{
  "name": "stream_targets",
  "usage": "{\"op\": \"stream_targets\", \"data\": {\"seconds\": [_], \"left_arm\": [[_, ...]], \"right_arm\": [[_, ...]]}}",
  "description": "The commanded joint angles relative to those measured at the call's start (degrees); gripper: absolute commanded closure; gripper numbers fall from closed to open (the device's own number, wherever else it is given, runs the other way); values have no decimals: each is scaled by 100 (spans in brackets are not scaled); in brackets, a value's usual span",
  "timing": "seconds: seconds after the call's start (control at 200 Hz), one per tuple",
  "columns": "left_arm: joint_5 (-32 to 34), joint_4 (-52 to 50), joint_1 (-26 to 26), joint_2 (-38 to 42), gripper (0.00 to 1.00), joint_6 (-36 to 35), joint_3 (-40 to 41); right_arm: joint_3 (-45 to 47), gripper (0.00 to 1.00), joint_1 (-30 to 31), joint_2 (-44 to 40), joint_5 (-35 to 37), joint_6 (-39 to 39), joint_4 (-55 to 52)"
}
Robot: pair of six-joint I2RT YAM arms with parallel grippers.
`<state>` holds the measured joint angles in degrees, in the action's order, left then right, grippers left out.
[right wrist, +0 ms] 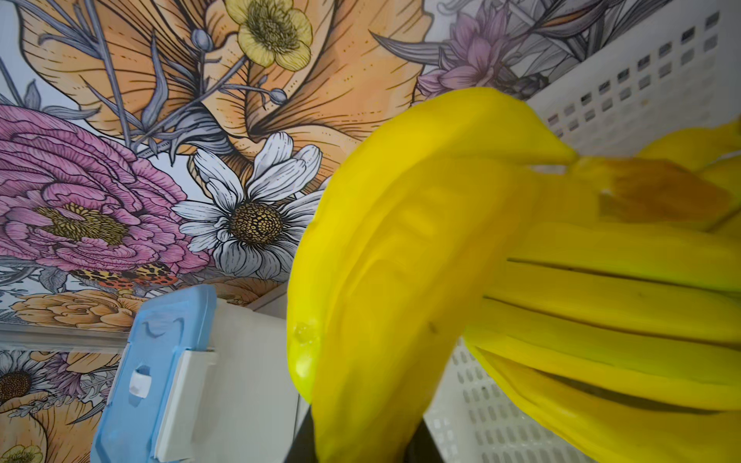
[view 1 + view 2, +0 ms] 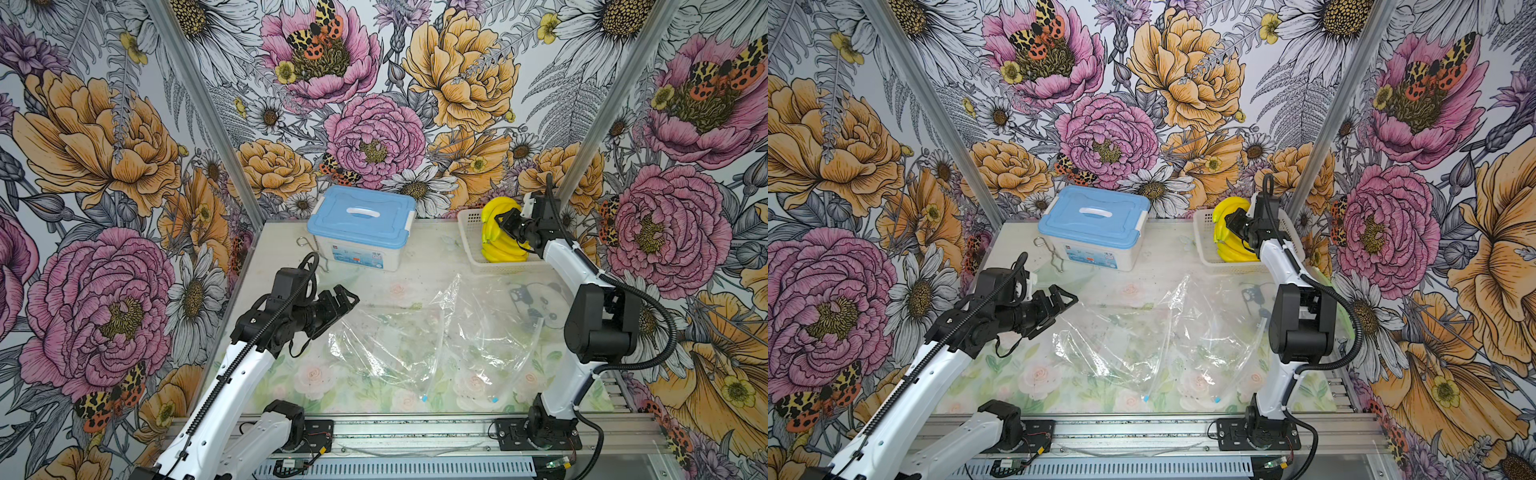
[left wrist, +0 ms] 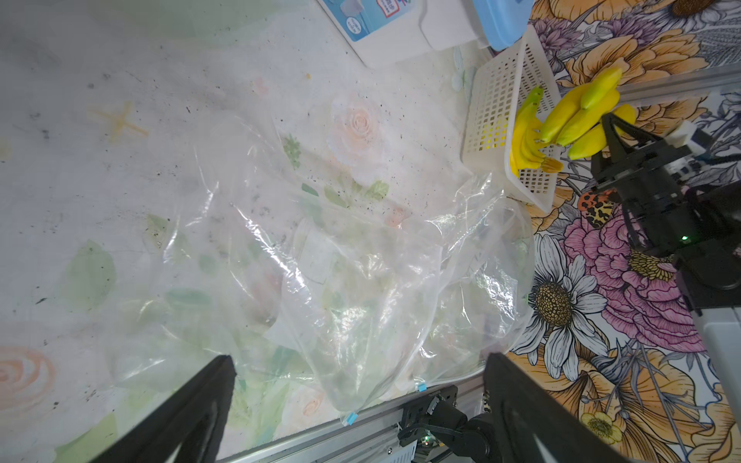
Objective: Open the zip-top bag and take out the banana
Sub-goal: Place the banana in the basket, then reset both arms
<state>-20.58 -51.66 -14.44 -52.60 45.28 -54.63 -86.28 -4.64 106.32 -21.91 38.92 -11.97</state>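
Both top views looked down from high up front, facing the back wall (image 2: pixel 374 104), whole tabletop (image 2: pixel 436 249) in frame. Left wrist camera looked over the bag (image 3: pixel 353 272) toward the basket (image 3: pixel 497 100). Right wrist camera sat right up against the bananas (image 1: pixel 401 260); the box (image 2: pixel 361 224) showed in every view.

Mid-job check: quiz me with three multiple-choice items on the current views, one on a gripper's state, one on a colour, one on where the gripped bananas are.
1. The left gripper, by the clear bags, is: A) open, empty B) shut on a bag C) shut, empty
2. The storage box lid is: A) red B) blue C) green
3. The banana bunch in the right gripper is: A) inside a bag B) on the lid C) raised at the white basket
Answers: 1 A, its fingers stand wide apart, gripping nothing; 2 B, light blue in both top views; 3 C, the bunch is held up at the basket.
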Motion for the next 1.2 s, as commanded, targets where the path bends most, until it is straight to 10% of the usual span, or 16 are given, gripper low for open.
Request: {"op": "stream_targets", "data": {"seconds": [0.0,0.305,0.395,0.775,1.196], "left_arm": [[-240,33,231,9,1,69,31],[-311,46,299,-413,1,-133,-220],[-308,42,300,-435,1,-166,-243],[-525,44,240,-61,1,-135,-58],[-320,46,379,483,1,-183,-5]], "right_arm": [[91,84,11,89,-276,-246,151],[537,33,-27,-167,-326,-288,151],[758,1,-87,-424,-301,-272,134],[1470,0,96,-2506,-493,-130,-304],[2094,0,2889,-3314,-1128,118,-745]]}}
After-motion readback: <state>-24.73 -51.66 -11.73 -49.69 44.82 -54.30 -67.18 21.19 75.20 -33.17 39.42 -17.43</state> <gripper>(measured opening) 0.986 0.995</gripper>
